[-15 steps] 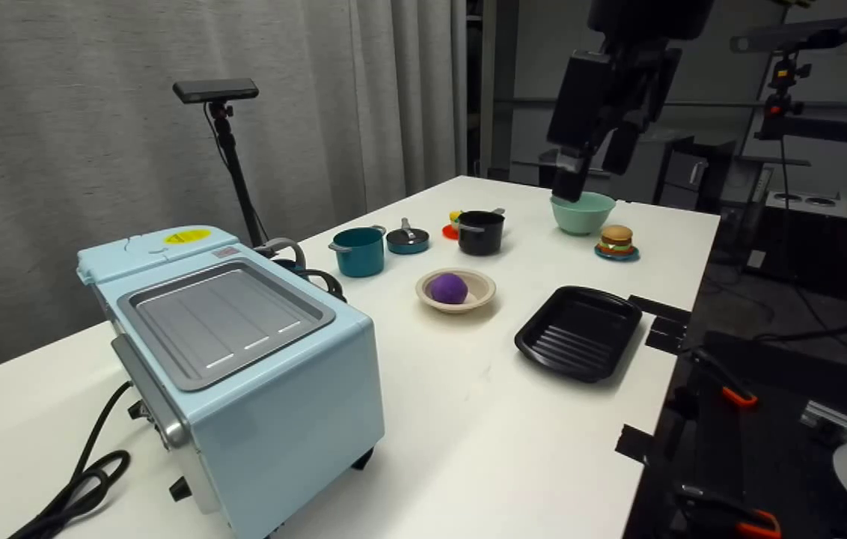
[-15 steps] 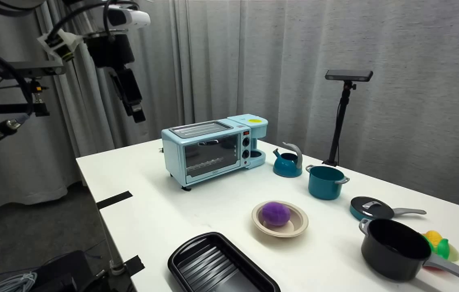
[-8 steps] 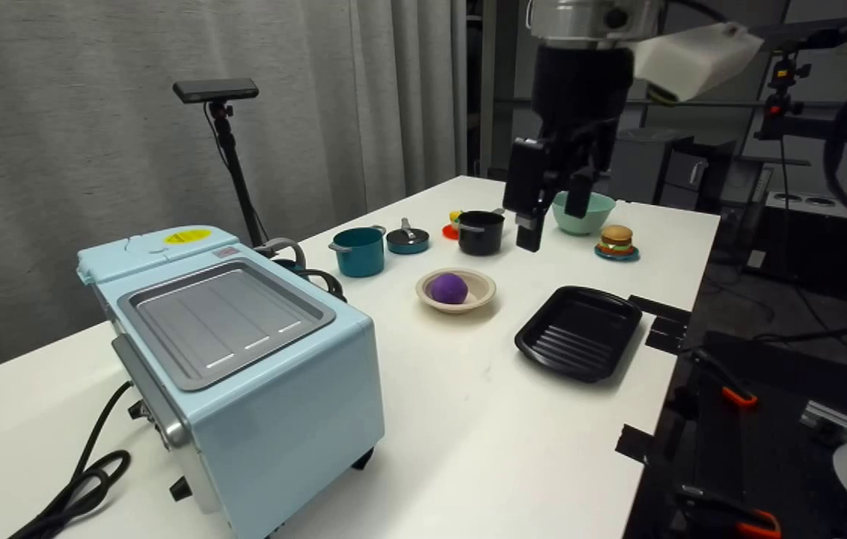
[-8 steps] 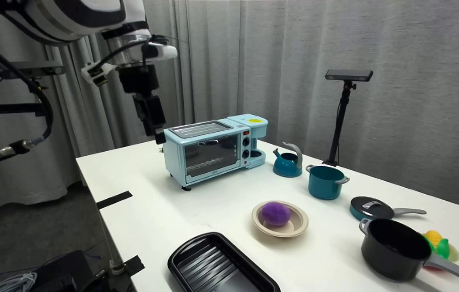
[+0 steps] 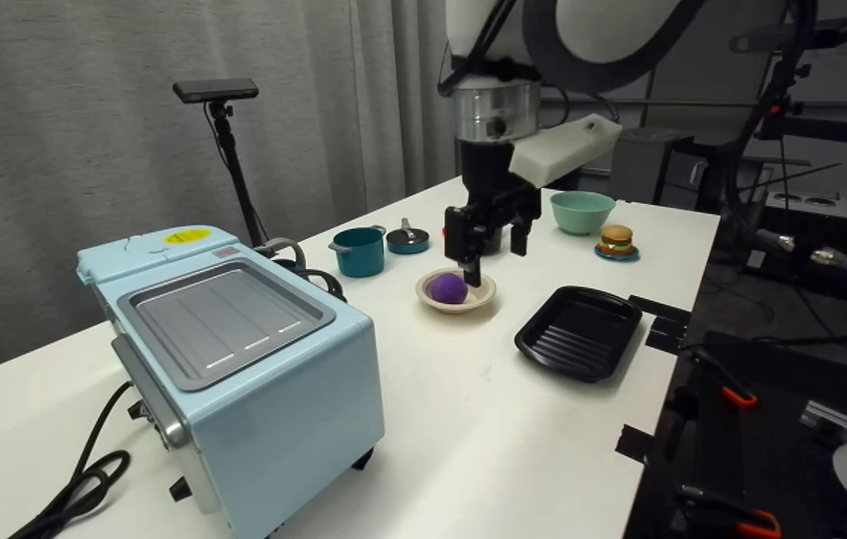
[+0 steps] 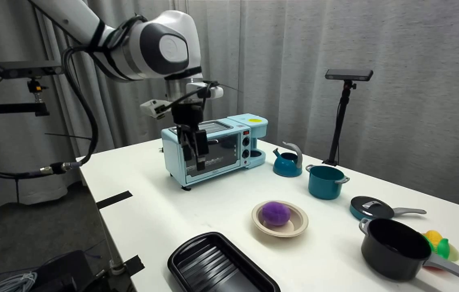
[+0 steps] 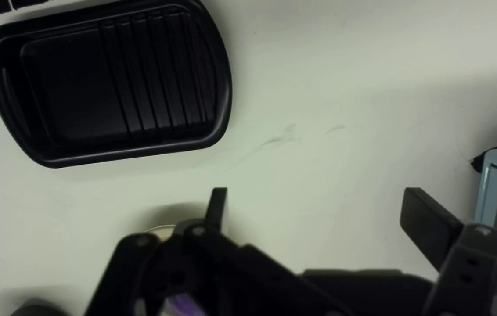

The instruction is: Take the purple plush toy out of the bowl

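I have the gripper (image 7: 316, 210) over the white table (image 6: 213, 202), its fingers (image 7: 426, 226) spread wide, with tabletop showing between them in my wrist view. The purple plush toy (image 6: 276, 213) sits inside the cream-beige bowl (image 6: 291, 230), off toward one side, as I read it in both exterior views. In an exterior view a fingertip (image 5: 472, 274) overlaps the bowl, but where I have the light-blue toaster oven (image 6: 223, 156) behind the gripper, I see it apart from toy and bowl. My wrist view gives me the black tray (image 7: 73, 87) plainly (the bowl is largely behind the gripper itself, leaving me a scrap of rim and a sliver of purple). The teal pot (image 6: 324, 184) stands near the kettle (image 6: 287, 167).
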`<move>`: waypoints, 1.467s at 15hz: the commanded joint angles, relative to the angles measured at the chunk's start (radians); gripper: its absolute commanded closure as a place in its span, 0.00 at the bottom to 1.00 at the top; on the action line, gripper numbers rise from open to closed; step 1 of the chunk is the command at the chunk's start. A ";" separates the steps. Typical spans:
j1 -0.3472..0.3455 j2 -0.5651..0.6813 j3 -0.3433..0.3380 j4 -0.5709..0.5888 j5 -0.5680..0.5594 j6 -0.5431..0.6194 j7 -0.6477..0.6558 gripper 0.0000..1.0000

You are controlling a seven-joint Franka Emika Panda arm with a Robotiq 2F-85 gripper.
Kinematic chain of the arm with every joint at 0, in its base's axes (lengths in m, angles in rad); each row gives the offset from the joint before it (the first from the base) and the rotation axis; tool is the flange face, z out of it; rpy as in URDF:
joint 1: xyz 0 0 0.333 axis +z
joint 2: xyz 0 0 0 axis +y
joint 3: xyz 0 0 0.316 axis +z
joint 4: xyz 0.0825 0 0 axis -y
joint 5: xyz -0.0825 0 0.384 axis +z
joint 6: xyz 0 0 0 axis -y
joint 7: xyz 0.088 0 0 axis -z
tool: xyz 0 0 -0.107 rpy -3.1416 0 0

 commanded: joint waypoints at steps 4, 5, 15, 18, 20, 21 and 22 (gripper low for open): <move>0.075 0.259 -0.076 0.150 -0.102 0.055 0.132 0.00; 0.086 0.285 -0.092 0.169 -0.118 0.054 0.145 0.00; 0.158 0.466 -0.260 0.342 -0.250 0.090 0.216 0.00; 0.164 0.497 -0.302 0.372 -0.278 0.090 0.236 0.00; 0.166 0.517 -0.326 0.384 -0.294 0.092 0.252 0.00; 0.168 0.526 -0.339 0.391 -0.303 0.090 0.263 0.00; 0.168 0.534 -0.349 0.397 -0.309 0.088 0.272 0.00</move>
